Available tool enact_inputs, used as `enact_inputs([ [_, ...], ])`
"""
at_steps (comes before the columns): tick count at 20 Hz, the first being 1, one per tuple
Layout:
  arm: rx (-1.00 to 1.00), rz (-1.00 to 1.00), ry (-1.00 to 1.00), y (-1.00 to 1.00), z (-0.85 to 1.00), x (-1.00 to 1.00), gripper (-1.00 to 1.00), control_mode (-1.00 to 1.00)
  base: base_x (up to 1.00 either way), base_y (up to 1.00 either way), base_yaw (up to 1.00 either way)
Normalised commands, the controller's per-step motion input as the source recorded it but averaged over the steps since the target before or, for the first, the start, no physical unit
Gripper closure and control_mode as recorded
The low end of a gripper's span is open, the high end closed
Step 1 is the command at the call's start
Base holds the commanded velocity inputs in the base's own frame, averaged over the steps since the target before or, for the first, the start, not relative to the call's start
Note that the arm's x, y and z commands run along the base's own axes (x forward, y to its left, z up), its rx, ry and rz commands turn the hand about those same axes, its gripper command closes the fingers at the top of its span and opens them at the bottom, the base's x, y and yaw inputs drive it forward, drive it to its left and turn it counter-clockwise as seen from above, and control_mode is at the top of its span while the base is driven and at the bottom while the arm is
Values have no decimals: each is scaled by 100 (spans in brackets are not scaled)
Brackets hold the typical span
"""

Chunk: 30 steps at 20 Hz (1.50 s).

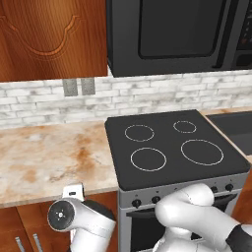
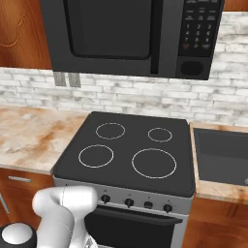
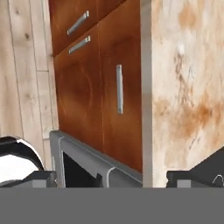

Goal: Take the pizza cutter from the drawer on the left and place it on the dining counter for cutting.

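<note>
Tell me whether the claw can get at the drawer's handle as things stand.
Probably yes. The open claw looks toward the shut drawer front with nothing between it and the silver bar handle, though the stove corner lies close beside the way.

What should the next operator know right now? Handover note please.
Gripper: open, holding nothing, above worktop height in front of the counter beside the stove, facing the brown cabinets under the marble worktop left of the cooktop.
Drawer: its front carries a short silver bar handle and looks shut.
Done: nothing yet.
Left: open drawer, grasp the pizza cutter, carry it to the dining counter.
</note>
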Motion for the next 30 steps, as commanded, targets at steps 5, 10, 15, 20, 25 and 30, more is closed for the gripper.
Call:
enact_inputs([
  [5, -9, 33, -19, 2, -65, 0, -100, -100, 0, 0, 0],
  [10, -10, 20, -30, 7, -63, -1, -100, -100, 0, 0, 0],
  [15, -1, 15, -38, 0, -52, 0, -100, -100, 0, 0, 0],
  [20, 0, 4, -20, 17, -40, 5, -100, -100, 0, 0, 0],
  [25, 0, -1, -11, 25, -19, 28, -100, -100, 0, 0, 0],
  [30, 0, -3, -8, 36, -18, 40, -100, -100, 0, 0, 0],
])
